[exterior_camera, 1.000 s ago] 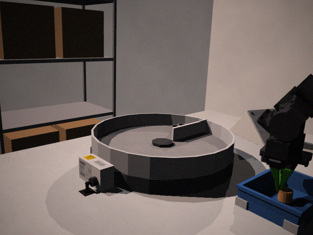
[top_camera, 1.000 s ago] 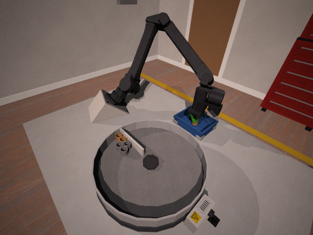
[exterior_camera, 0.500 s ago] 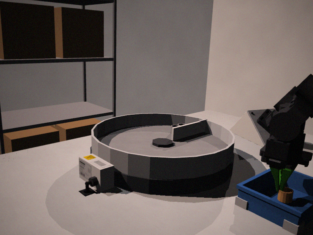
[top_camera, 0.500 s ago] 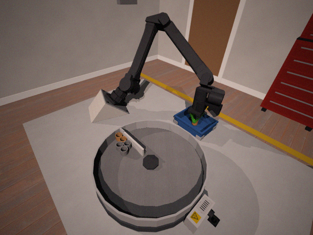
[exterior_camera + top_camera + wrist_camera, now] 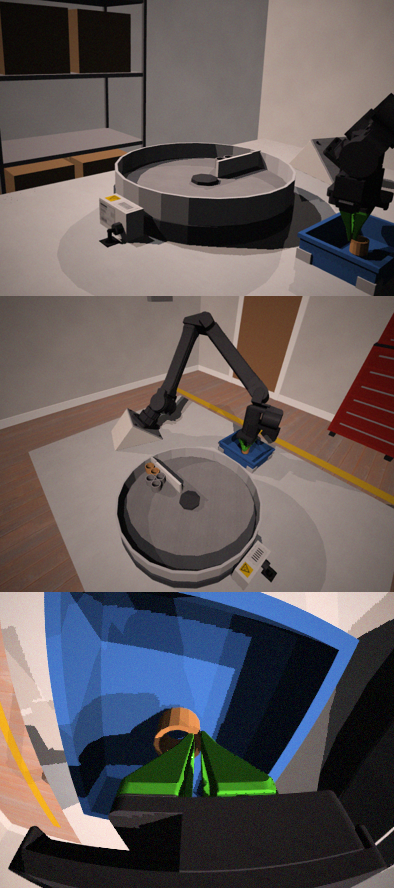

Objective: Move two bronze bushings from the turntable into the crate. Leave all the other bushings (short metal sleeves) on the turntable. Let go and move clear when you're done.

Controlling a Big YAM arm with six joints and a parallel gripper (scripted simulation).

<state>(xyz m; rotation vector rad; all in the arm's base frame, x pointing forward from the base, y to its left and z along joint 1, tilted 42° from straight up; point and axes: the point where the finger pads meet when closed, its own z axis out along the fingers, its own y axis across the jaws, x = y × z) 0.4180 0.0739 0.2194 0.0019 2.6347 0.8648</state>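
Observation:
My gripper [image 5: 245, 446] with green fingers hangs inside the blue crate [image 5: 246, 451] and is shut on the wall of a bronze bushing [image 5: 245, 452], low over the crate floor. The bushing also shows in the exterior view [image 5: 358, 245] and in the wrist view [image 5: 176, 728] at my fingertips. On the grey turntable [image 5: 187, 512], two bronze bushings [image 5: 152, 468] and three grey bushings [image 5: 155, 481] sit clustered against a white divider bar [image 5: 167, 474] at the back left.
A dark hub [image 5: 189, 499] sits at the turntable's centre. A control box [image 5: 250, 565] stands at its front right. The arm's wedge base [image 5: 133, 429] is behind the turntable. A yellow floor line [image 5: 318, 461] runs behind the crate.

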